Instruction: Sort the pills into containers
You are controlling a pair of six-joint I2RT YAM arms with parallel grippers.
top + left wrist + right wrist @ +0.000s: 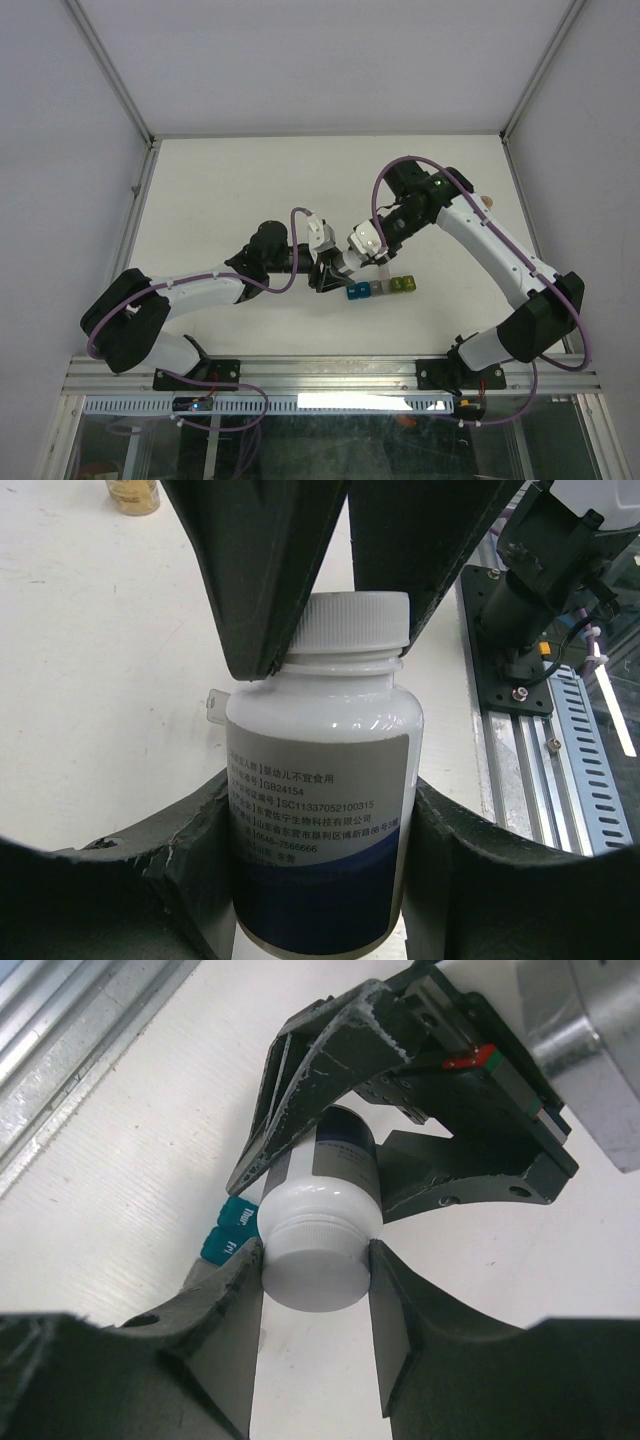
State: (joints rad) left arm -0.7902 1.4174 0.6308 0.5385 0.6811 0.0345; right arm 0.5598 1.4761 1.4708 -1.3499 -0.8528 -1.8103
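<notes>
Lettering in Chinese fills the grey label of the white bottle (320, 780), and the codes GB24154 and SC11337052100315 can be read among it. Lower down, the label turns dark blue. The left gripper (320, 880) clamps the bottle's body between both fingers. The right gripper (315, 1295) pinches the ribbed white cap (315, 1250) from either side, its fingers pressed against the cap's rim.

The containers (380, 288), a strip of joined coloured cubes, lie on the table (250, 180) just right of the two meeting grippers, toward the near edge. From the right wrist, two teal lids show past the bottle and a finger, with white print that looks like "Thur" and "Fri". Part of a grey one shows there too; the rest of the strip is hidden.

A small amber bottle (133, 494) stands well apart on the table, cut off by the left wrist view's top edge. An aluminium rail (560, 760) carrying the arm mounts runs along the near side.
</notes>
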